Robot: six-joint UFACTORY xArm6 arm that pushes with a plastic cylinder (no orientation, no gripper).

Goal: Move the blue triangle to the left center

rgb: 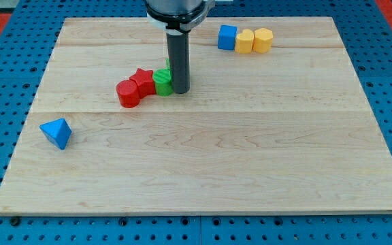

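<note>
The blue triangle (56, 132) lies near the left edge of the wooden board (203, 170), a little below its middle height. My tip (180, 90) rests on the board in the upper middle, far to the right of and above the blue triangle. It touches the right side of a green block (162, 82). Next to that block on its left are a red star (142, 79) and a red cylinder (128, 93).
A blue cube (227, 37), a yellow block (245, 41) and a yellow hexagon block (263, 40) stand in a row near the board's top edge, right of the rod. A second green block (169, 65) is mostly hidden behind the rod.
</note>
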